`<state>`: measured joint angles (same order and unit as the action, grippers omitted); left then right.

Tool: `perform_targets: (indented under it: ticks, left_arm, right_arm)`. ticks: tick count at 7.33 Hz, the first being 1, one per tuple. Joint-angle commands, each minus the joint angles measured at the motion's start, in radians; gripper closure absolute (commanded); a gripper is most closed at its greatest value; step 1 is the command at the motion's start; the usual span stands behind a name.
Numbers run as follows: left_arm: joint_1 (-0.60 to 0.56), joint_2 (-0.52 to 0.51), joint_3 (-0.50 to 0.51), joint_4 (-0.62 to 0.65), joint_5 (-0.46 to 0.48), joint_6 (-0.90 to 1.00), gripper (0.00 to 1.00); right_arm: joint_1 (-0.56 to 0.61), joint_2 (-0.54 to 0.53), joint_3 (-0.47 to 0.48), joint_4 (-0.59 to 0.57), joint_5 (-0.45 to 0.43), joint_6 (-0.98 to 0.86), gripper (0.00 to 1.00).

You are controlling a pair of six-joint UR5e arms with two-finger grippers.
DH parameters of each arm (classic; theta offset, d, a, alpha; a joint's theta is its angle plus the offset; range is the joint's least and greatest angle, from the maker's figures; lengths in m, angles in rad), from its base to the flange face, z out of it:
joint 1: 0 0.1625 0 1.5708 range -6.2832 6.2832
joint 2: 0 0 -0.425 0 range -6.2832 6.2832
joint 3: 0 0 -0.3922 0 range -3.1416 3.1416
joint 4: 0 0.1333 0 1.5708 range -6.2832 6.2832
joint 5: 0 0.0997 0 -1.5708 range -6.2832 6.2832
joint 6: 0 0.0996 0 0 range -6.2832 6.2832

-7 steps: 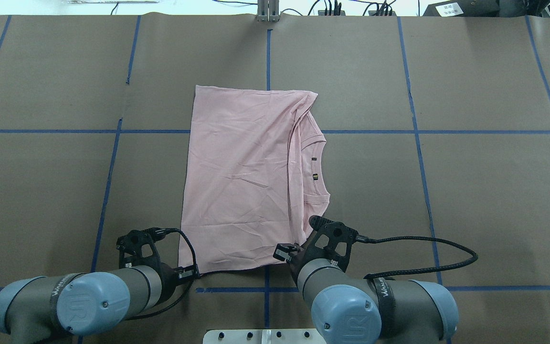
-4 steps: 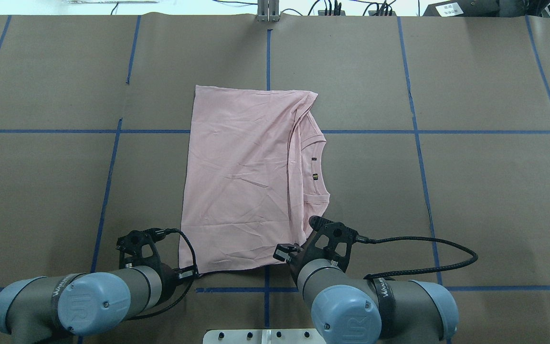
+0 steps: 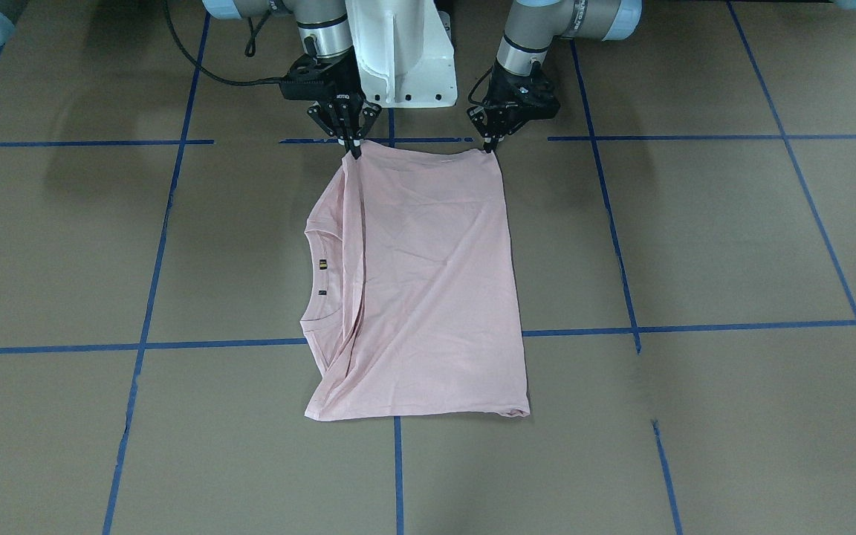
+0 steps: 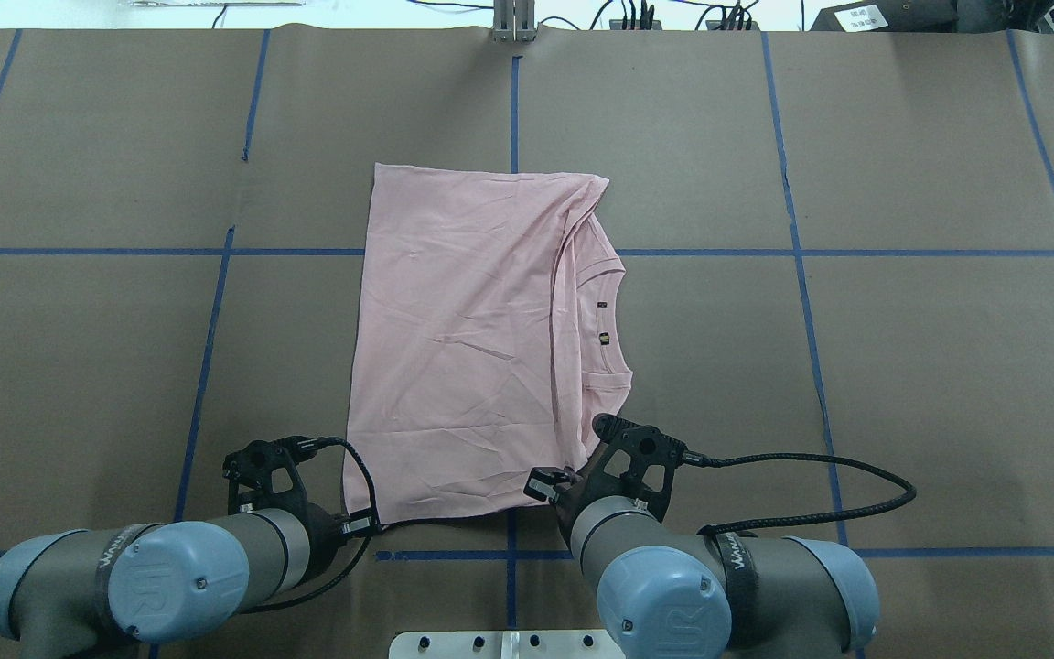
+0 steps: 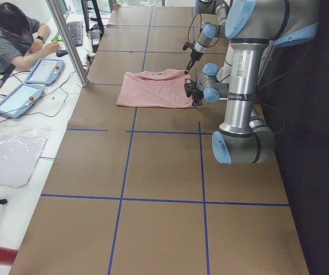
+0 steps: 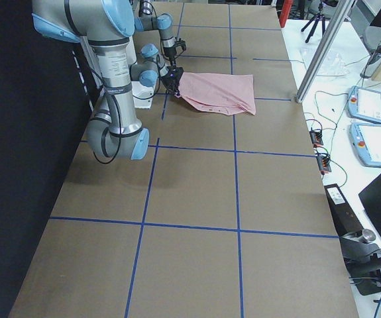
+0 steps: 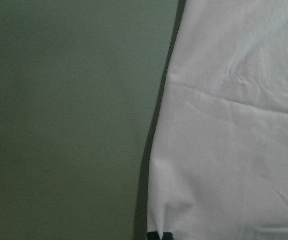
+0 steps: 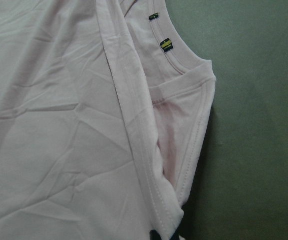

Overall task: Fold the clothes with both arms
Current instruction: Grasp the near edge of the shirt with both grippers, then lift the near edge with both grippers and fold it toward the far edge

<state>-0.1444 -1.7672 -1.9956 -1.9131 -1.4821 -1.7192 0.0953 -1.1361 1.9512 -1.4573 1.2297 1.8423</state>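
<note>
Standing over a brown-papered table (image 4: 902, 366) gridded with blue tape lines (image 4: 513, 110). Pink shirt (image 4: 454, 348) lies flat on it, close in front of my base, across the middle line. It is doubled over, plain side up, a rough rectangle: long axis runs straight away from me, short axis side to side. Neck side points to my right, the folded edge to my left. Handling, my guess: thin cotton, light, limp, no stiffness of its own, so it will sag between two holds and drag whatever part is not lifted; the layers may slip on one another. Not fragile. Best taken at the corners, through every layer, both sides at once, which is where I am. Left gripper (image 3: 489, 143): fingers drawn narrow onto the near left corner, cloth between the tips. Right gripper (image 3: 352, 147): likewise narrow, nipped on the near right corner, where the upper layer's edge and a sleeve hem (image 8: 200, 130) stack up; how many layers it has I cannot tell. Ribbed neck (image 8: 184, 57) shows just beside the upper layer's edge, uncovered. Two small tags (image 8: 167, 45) sit inside its band, one yellowish, one darker.
</note>
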Motion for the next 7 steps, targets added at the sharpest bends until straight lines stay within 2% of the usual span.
perform_targets:
  ticks: [1, 2, 3, 5, 6, 7]
  left_arm:
    - [-0.018, -0.002, -0.073, 0.014, -0.018, 0.063, 1.00]
    - [-0.052, -0.003, -0.163, 0.087, -0.076, 0.084, 1.00]
    - [-0.076, -0.015, -0.278, 0.217, -0.146, 0.085, 1.00]
    - [-0.089, -0.145, -0.482, 0.508, -0.216, 0.098, 1.00]
    - [-0.090, -0.203, -0.491, 0.569, -0.219, 0.098, 1.00]
    - [-0.092, -0.207, -0.476, 0.569, -0.216, 0.101, 1.00]
  right_arm:
    - [0.009, -0.007, 0.040, -0.014, 0.010, -0.005, 1.00]
    - [0.003, -0.020, 0.142, -0.128, 0.011, -0.005, 1.00]
    - [-0.029, -0.021, 0.264, -0.259, 0.013, 0.002, 1.00]
    - [-0.072, -0.014, 0.429, -0.420, 0.016, 0.006, 1.00]
    - [-0.077, -0.014, 0.431, -0.435, 0.016, 0.006, 1.00]
    - [-0.077, -0.014, 0.404, -0.436, 0.014, 0.006, 1.00]
